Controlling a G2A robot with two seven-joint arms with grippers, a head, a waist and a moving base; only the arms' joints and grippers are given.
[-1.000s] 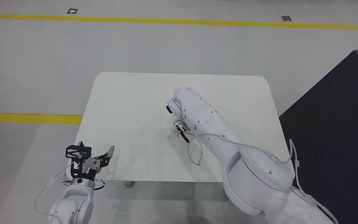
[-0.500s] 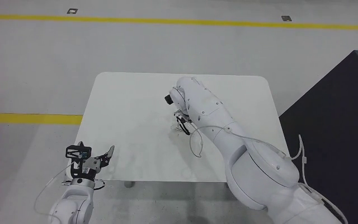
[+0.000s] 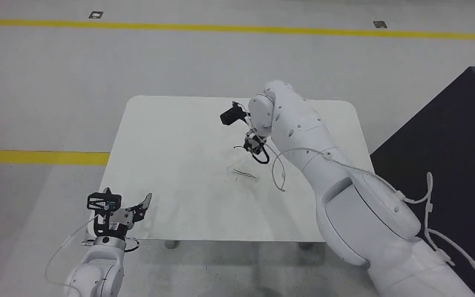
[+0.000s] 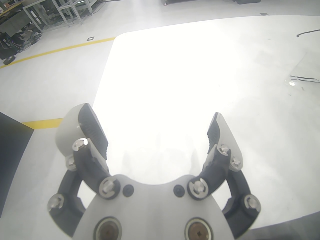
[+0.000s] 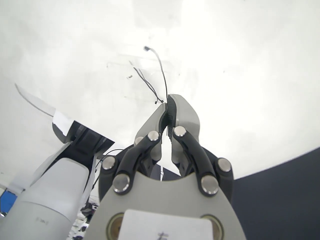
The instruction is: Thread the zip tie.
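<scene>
My right gripper point(image 5: 167, 99) is shut on one end of a thin black zip tie point(image 5: 162, 72), whose strap sticks out past the fingertips to its small head. In the top view this gripper point(image 3: 251, 145) hangs above the middle of the white table point(image 3: 171, 141), with the zip tie point(image 3: 239, 147) poking out toward the left. My left gripper point(image 4: 150, 131) is open with nothing between its fingers. It sits just off the table's near left corner point(image 3: 138, 207). The held tie's free end point(image 4: 307, 32) shows far off in the left wrist view.
A clear plastic bag point(image 3: 243, 174) holding more black zip ties point(image 5: 146, 83) lies flat on the table just in front of the right gripper; the left wrist view shows this bag point(image 4: 301, 78) too. A dark panel point(image 3: 445, 134) stands to the table's right.
The right arm has lifted off the bag and moved slightly sideways over the middle of the table, carrying the zip tie. The bag now lies uncovered. The left arm has stayed still.
</scene>
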